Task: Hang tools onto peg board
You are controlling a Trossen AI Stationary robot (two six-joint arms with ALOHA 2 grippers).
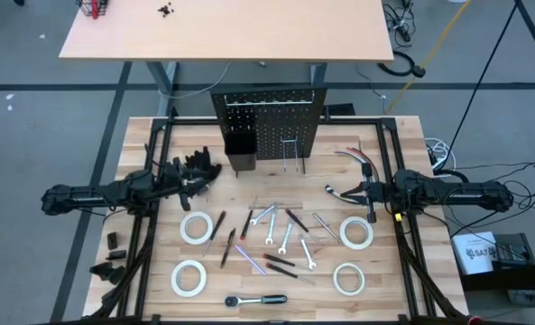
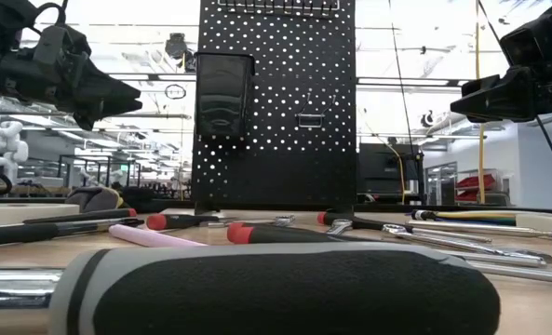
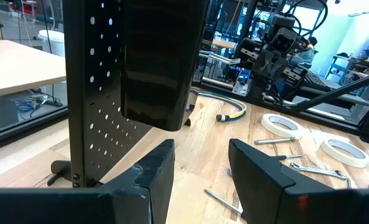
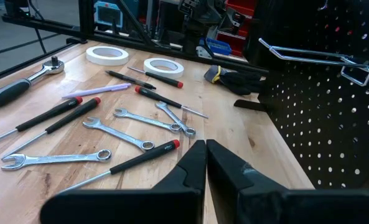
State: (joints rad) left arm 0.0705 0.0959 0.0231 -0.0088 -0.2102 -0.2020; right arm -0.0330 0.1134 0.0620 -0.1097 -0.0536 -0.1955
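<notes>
Black peg board (image 1: 269, 126) stands upright at the far middle of the wooden surface (image 1: 141, 144), box bin (image 1: 240, 149) and wire hooks (image 1: 294, 155) on its front. Wrenches (image 1: 285, 236), screwdrivers (image 1: 224, 236), ratchet (image 1: 256, 300) and four tape rolls (image 1: 197, 227) all lie flat in front. Left pincer (image 3: 200, 171) partly open, empty, near the bin. Right pincer (image 4: 206, 163) closed tight, empty, beside the hooks.

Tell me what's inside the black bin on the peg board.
Nothing visible. From above, the black bin on the peg board shows only a dark opening; its bottom is in shadow, and its walls hide the inside in the other views.
</notes>
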